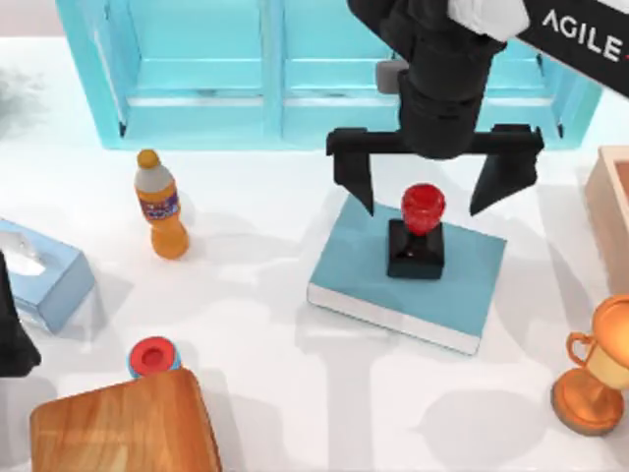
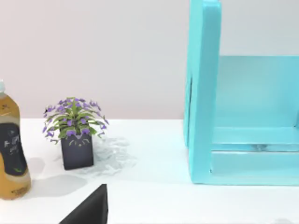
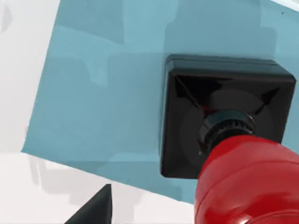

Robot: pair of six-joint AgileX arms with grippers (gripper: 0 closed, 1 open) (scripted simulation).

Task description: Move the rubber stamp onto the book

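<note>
On the book: the rubber stamp (image 1: pixel 417 234) stands upright on its black square base, near the middle of the teal cover and clear of every edge, so by the look of it the task's goal is met.
Stamp axis: its long axis runs straight up, red knob on top and base flat down; the right wrist view (image 3: pixel 227 140) shows the base seated squarely on the cover.
Book: the book (image 1: pixel 354 265) lies flat on the table at the right of centre, turned slightly askew, white page edges facing the near side.
Right gripper: the right gripper (image 1: pixel 433 181) hangs just above the knob, fingers spread wide to either side and touching nothing, likely a release stance that leaves the stamp undisturbed.
Left arm: parked at the table's left edge, near the tissue box (image 1: pixel 39 270).
Surroundings: an orange bottle (image 1: pixel 161 205), a wooden board (image 1: pixel 123 425) and a trophy (image 1: pixel 596 370) sit well apart from the book.
</note>
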